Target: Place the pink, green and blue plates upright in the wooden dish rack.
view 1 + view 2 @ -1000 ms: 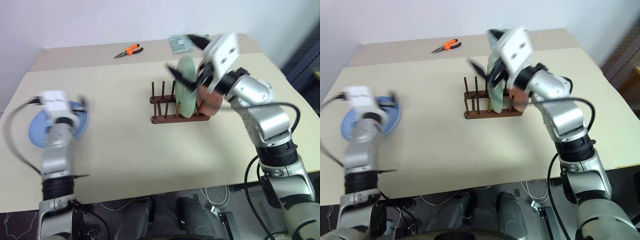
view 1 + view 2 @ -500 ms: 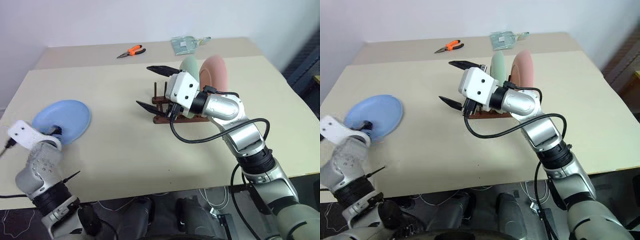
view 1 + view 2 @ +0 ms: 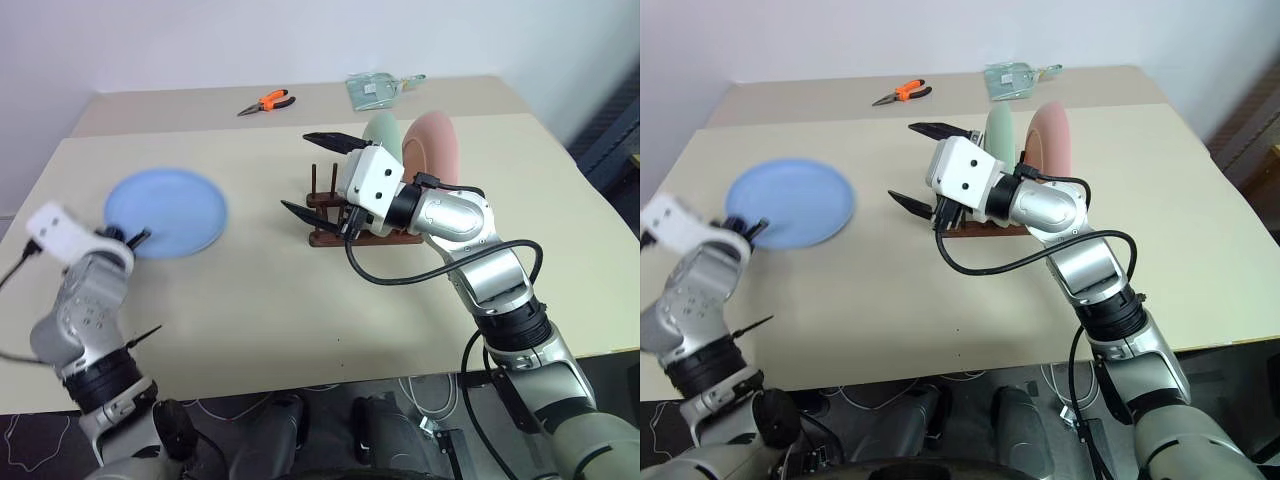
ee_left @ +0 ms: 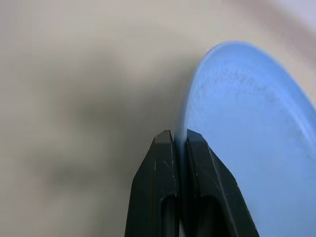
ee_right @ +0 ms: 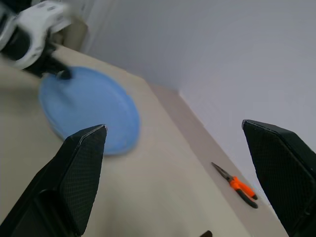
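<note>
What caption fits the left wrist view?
Left gripper shut on the rim of the blue plate, seen edge-on above the table.

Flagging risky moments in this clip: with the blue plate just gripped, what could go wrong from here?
The left gripper pinches only the blue plate at its thin rim, so it may swing or slip. The right gripper hangs open before the wooden dish rack, blocking the free slots. A knock could tip the green plate or pink plate.
</note>
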